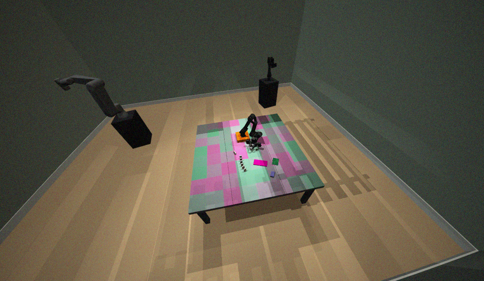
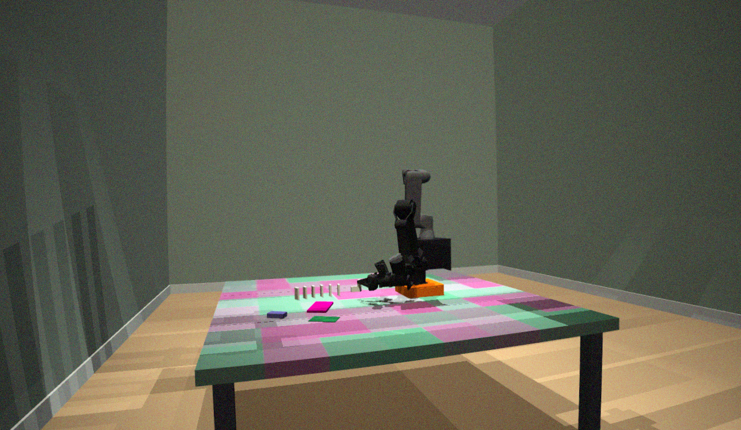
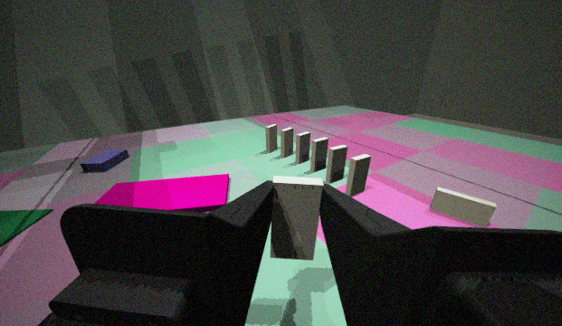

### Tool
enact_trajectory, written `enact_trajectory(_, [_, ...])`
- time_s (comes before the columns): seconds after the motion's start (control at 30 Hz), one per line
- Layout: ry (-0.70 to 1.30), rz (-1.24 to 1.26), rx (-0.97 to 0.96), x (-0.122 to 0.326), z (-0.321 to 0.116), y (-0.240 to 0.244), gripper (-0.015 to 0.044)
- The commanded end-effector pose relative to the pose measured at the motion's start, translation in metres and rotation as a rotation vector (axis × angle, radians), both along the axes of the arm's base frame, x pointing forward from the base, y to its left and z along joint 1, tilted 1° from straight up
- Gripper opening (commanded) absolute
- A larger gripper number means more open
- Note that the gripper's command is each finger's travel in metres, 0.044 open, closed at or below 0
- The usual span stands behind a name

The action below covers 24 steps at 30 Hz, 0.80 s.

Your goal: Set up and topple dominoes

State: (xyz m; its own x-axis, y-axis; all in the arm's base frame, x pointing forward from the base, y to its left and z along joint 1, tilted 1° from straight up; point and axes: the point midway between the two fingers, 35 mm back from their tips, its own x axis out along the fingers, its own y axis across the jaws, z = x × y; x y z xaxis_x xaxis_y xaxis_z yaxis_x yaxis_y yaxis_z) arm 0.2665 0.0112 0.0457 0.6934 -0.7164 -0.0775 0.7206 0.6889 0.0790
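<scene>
My gripper (image 1: 251, 148) (image 2: 359, 283) (image 3: 296, 190) is shut on a pale domino (image 3: 294, 226), held upright between the fingertips and a little above the table. Several pale dominoes stand in a row; the end one nearest my gripper (image 3: 296, 190) (image 2: 338, 289) is ahead and slightly right of the held domino in the wrist view. The far end domino (image 3: 271, 139) (image 2: 296, 292) (image 1: 244, 169) also stands. Another loose domino (image 3: 462, 207) (image 2: 354, 288) (image 1: 234, 152) rests on its long edge, right of the row in the wrist view. In the top view the held domino is hard to make out.
A magenta slab (image 1: 260, 162) (image 2: 319, 307) (image 3: 172, 192) lies beside the row. A green flat piece (image 1: 275, 161) (image 2: 324, 319) (image 3: 14, 223) lies to its left and a blue block (image 1: 272, 173) (image 2: 277, 315) (image 3: 104, 161) beyond it in the wrist view. An orange block (image 1: 242, 138) (image 2: 431, 290) is at the arm's base.
</scene>
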Motion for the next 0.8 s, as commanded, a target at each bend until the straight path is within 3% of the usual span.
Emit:
enact_trajectory(0.0, [0.005, 0.001, -0.001, -0.001, -0.008, -0.002, 0.0107])
enact_trajectory(0.77, [-0.004, -0.002, 0.010, -0.008, -0.034, -0.009, 0.0107])
